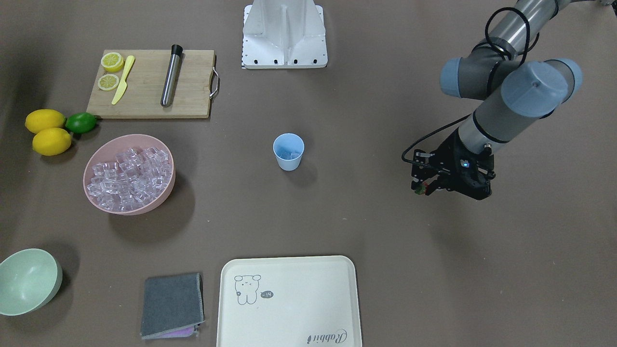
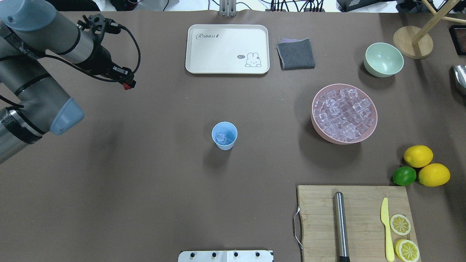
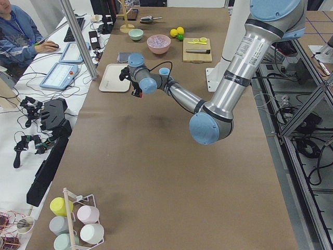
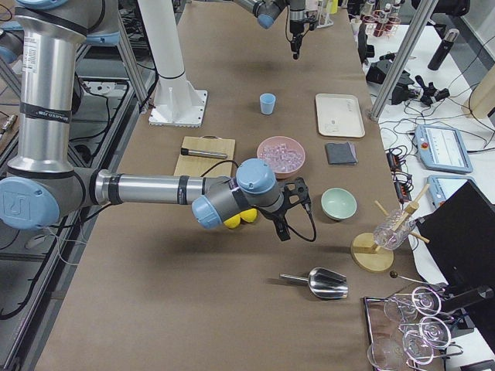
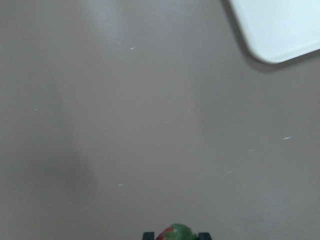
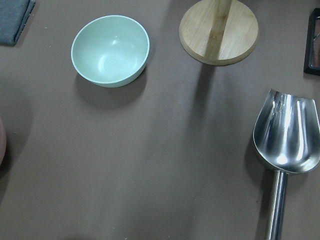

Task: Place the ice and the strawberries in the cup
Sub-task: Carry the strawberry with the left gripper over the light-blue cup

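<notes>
The light blue cup (image 2: 224, 135) stands upright mid-table with a few ice cubes (image 2: 220, 137) inside; it also shows in the front view (image 1: 288, 152). More ice (image 2: 344, 113) fills the pink bowl (image 2: 313, 115). My left gripper (image 2: 126, 86) hangs above bare table, far to the cup's left and nearer the tray, shut on the strawberry (image 1: 421, 189). The strawberry's red and green top shows between the fingertips in the left wrist view (image 5: 175, 233). My right gripper (image 4: 283, 232) shows only in the right side view, above the table near the lemons; it is open.
A cream tray (image 2: 218, 54) and a grey cloth (image 2: 295, 54) lie at the far edge. A pale green bowl (image 2: 384, 59), two lemons (image 2: 418, 155), a lime (image 2: 404, 175) and a cutting board (image 2: 358, 203) with a metal tube and knife lie on the right. A steel scoop (image 6: 287, 135) lies beyond the green bowl.
</notes>
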### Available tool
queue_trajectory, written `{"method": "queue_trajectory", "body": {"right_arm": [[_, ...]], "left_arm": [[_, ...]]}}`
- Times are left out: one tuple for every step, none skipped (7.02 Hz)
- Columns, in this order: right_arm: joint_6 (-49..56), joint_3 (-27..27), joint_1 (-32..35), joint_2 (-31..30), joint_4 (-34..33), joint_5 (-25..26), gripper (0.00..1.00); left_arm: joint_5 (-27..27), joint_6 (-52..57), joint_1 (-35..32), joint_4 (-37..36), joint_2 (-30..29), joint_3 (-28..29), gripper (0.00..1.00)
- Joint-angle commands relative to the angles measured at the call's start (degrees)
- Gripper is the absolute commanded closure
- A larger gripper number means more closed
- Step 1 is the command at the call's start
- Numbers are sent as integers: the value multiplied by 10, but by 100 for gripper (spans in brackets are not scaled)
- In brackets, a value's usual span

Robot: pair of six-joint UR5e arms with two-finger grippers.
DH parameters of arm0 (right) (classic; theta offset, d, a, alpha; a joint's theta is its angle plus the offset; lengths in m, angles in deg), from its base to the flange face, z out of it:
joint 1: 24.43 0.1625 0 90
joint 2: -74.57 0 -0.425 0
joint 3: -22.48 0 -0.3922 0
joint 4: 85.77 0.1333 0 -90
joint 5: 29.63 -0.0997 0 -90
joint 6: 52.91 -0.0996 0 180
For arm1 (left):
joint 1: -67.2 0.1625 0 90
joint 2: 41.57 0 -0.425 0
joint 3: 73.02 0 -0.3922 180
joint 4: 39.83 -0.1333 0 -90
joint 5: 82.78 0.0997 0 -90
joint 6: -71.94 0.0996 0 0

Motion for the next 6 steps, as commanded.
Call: {"method": "queue_trajectory", "body": {"right_arm": [[-1,-2,0,-1,0,-3,0],[-2,-2,0,-1,0,-2,0],[-3,-3,0,-1,0,-3,0],[-4,-5,0,-2,1,-5,0],[-4,-5,0,-3,1,-5,0],[-5,-5,0,-5,1,-3,0]], "left_arm": [[2,-66,64,7,-45,-25,100],[26,-99,88,9,-68,-28,100],[39,-102,109,12,-79,-29,100],[60,-104,131,34,-80,-27,100],[97,-114,159,54,-81,-24,100],[120,-116,180,59,-89,-22,100]]}}
